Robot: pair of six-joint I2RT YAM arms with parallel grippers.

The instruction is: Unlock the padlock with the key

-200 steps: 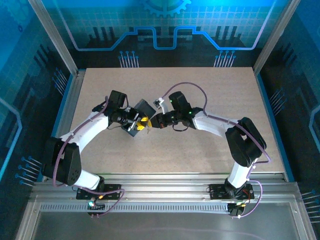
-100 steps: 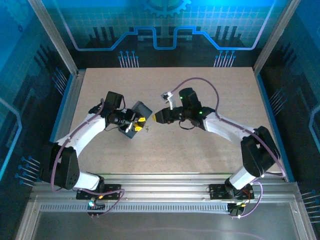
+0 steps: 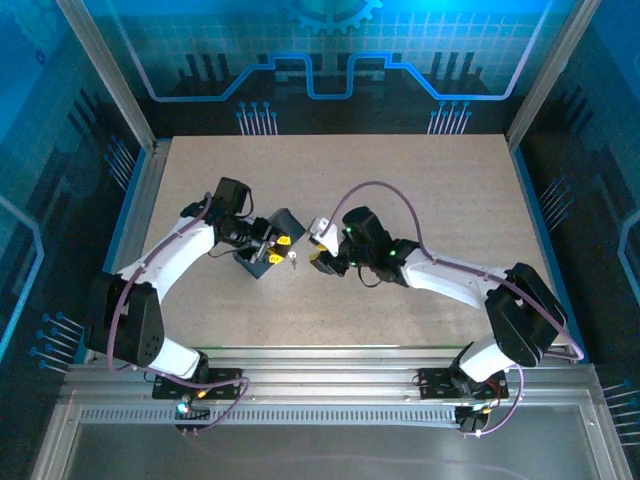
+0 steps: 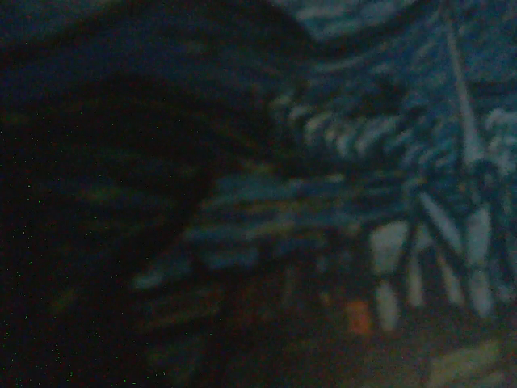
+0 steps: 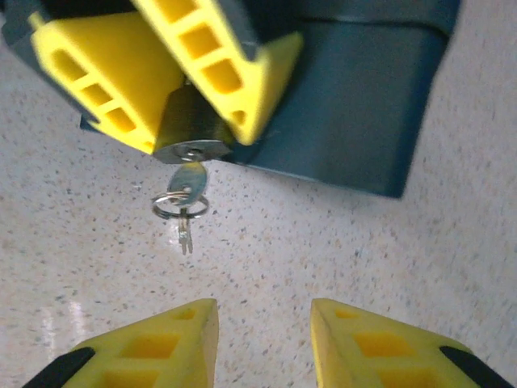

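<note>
The left gripper (image 3: 271,247) is clenched on the small brass-bodied padlock (image 5: 191,123), its yellow plastic fingers (image 5: 97,69) pinching the body from both sides, well above the speckled beige table (image 5: 339,242), a little left of its middle. The slim silvery key (image 5: 187,178) sits in the keyhole at the lock's end facing the right gripper (image 5: 262,339), a thin wire ring (image 5: 179,206) dangling from it. A dark rectangular box (image 5: 363,105) stands just beside the padlock. The right gripper is released and empty, jaws spread, near the key on its right but apart from it
</note>
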